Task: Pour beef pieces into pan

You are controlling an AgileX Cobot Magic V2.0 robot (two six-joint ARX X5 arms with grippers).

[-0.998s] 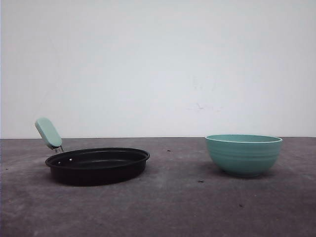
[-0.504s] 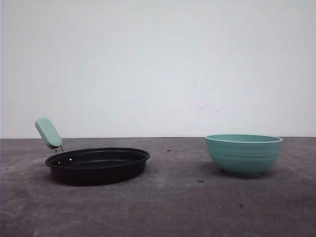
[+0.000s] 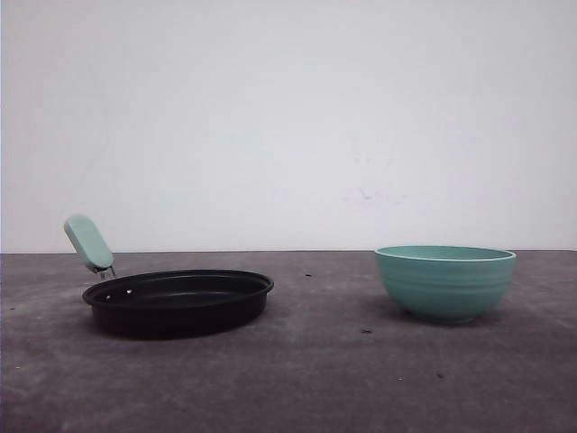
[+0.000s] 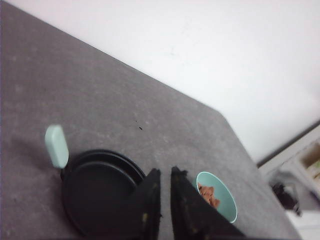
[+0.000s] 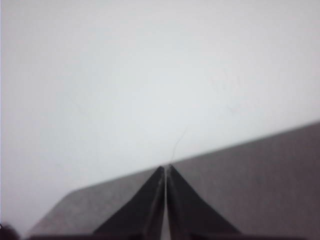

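The pan (image 3: 178, 302), black and shallow with a mint-green handle (image 3: 88, 242), sits on the left of the table. A teal ribbed bowl (image 3: 444, 282) stands on the right. In the left wrist view the beef pieces (image 4: 209, 195) lie inside the bowl (image 4: 223, 206), next to the pan (image 4: 95, 195). My left gripper (image 4: 165, 172) hovers high above the gap between pan and bowl, its jaws a narrow slit apart with nothing between them. My right gripper (image 5: 165, 167) is shut and empty, pointing at the table's far edge and the white wall.
The grey table top (image 3: 315, 379) carries a few dark specks (image 3: 366, 330). A white wall (image 3: 288, 117) rises behind it. Off the table's end, in the left wrist view, stand white shelves with clutter (image 4: 300, 175).
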